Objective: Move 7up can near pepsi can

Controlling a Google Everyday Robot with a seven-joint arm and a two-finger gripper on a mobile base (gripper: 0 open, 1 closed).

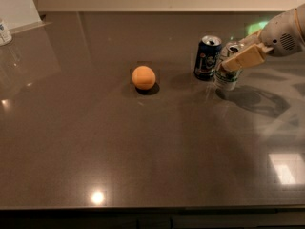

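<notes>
The 7up can [226, 80] is silvery-white with green markings and stands upright on the dark table [143, 142] at the right. The pepsi can [207, 58], dark blue with a silver top, stands just to its left, almost touching it. My gripper [237, 56] reaches in from the right edge and is opening around the upper part of the 7up can. A tan finger [247, 58] lies across the can's front and hides part of its top.
An orange ball [143, 77] sits on the table left of the cans. A small white container [5, 32] and a white board [16, 6] are at the far left back. The table's front edge runs along the bottom.
</notes>
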